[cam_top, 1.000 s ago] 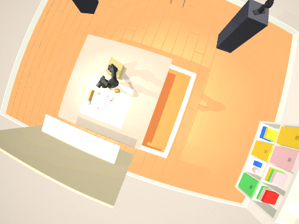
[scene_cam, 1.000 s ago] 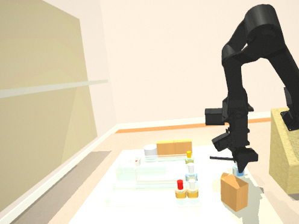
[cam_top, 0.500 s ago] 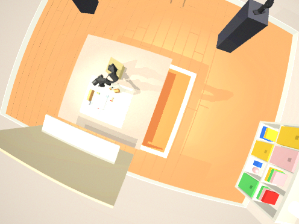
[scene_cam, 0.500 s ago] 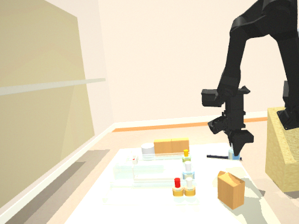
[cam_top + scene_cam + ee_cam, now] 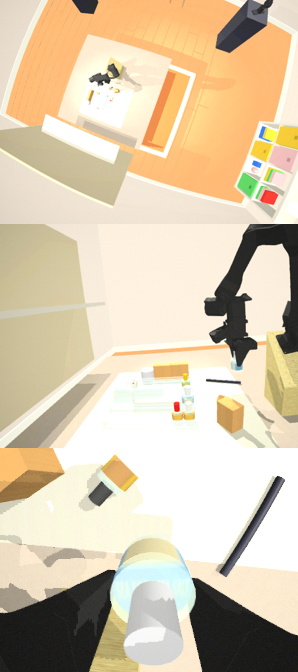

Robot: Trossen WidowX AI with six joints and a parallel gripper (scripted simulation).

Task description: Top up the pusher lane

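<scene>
End effector (image 5: pixel 100 82) (image 5: pixel 239 356) (image 5: pixel 152 581): clamped on pale-blue glassy jar w/ grey cap (image 5: pixel 237 365) (image 5: pixel 152 575)
Handling: prob. light, stiff, slick
Hold: body sides, below cap

We can read no lettering, brand, number or sign anywhere: none on the jars (image 5: pixel 187 397) near six o'clock in the exterior view, and none on the storage shelf (image 5: pixel 262 123) at four o'clock in the top view.
</scene>
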